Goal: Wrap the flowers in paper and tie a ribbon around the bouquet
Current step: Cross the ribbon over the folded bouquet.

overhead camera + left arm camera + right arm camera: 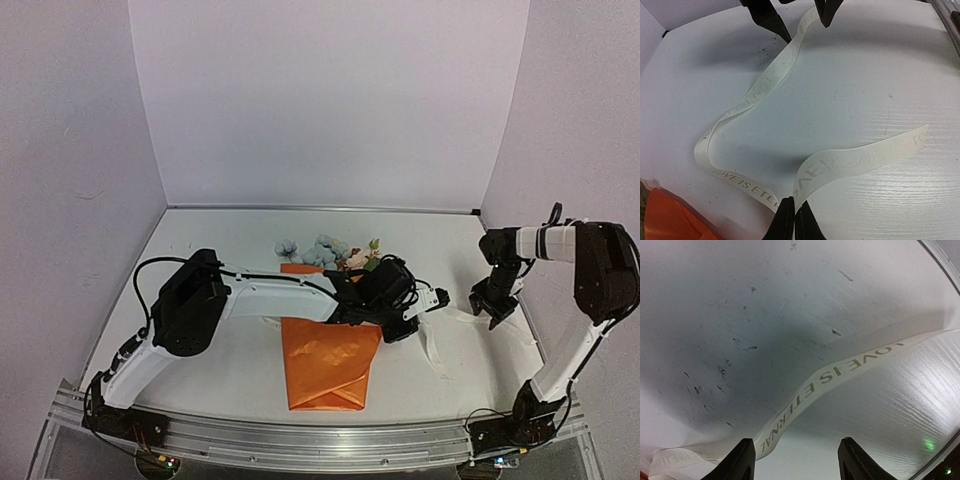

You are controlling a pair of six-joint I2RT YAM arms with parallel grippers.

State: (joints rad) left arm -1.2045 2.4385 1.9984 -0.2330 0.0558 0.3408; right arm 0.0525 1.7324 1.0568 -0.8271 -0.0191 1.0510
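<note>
Spanning the bouquet (325, 372), left arm (272, 297) covering its middle, ribbon (764, 89) just beyond.

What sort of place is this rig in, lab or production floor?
Probably a lab test cell: a white table boxed in by plain walls, left arm and right arm bolted to an aluminium rail, only craft props: bouquet and ribbon.
</note>
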